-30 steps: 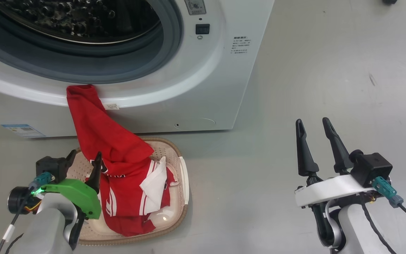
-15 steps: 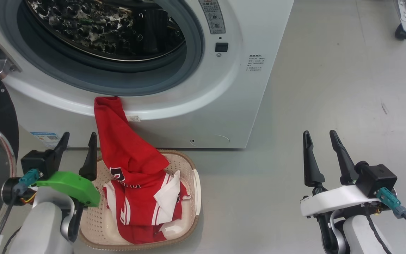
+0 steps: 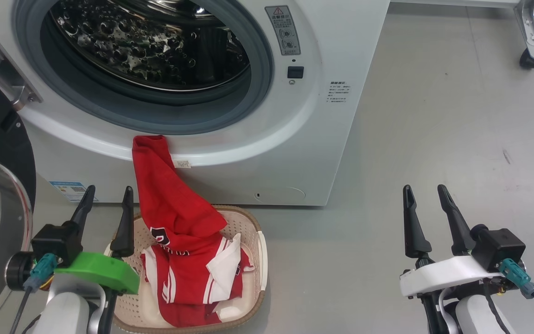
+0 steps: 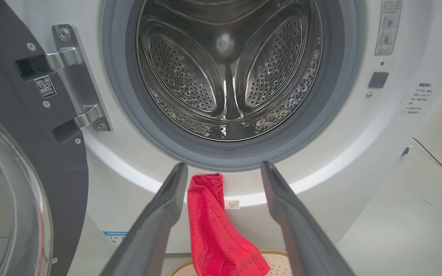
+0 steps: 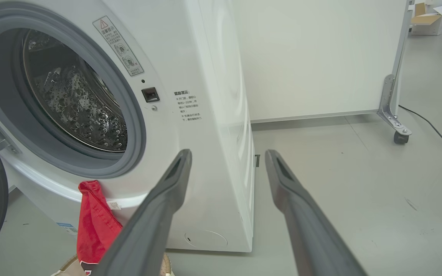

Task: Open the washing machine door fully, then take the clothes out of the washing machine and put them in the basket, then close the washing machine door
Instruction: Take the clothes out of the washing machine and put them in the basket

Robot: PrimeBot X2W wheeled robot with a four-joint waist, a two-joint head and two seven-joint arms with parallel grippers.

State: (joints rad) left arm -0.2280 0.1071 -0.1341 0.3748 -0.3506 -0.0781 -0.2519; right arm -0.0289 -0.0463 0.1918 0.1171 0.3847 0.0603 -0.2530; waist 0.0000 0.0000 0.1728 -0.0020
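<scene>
1. machine (image 3: pixel 332 46): one, standing on the floor (image 3: pixel 434 139). the drum (image 4: pixel 225 76) shows bare steel; no garment is seen in the part visible.

2. door (image 3: pixel 3 139): one, swung out wide on the robot's left, black ring and glass facing the camera. judged open far enough for unloading. it is not yet closed.

3. basket (image 3: pixel 261 246): one, on the floor just in front of the machine, below the opening. judged set there so that garments drawn over the lip drop straight in.

4. clothes (image 3: pixel 174 218): red with white trim, heaped in the basket. one long red end runs up from the heap and touches the white lip under the opening. whether the heap is one jersey or more cannot be told. judged risk: that end lies across the sealing face and could be nipped when the door shuts.

5. left gripper (image 3: pixel 109 192): one, empty, jaws apart, raised well above the level of the basket's left rim, between basket and door. from its wrist view the red end sits between its two fingers, so it is judged well lined up to pull that end down.

6. right gripper (image 3: pixel 424 190): one, empty, jaws apart, over bare floor, well apart from basket and machine. judged parked clear of the work.

7. other: one blue label (image 3: pixel 70 189) and one caster (image 3: pixel 529 58).
</scene>
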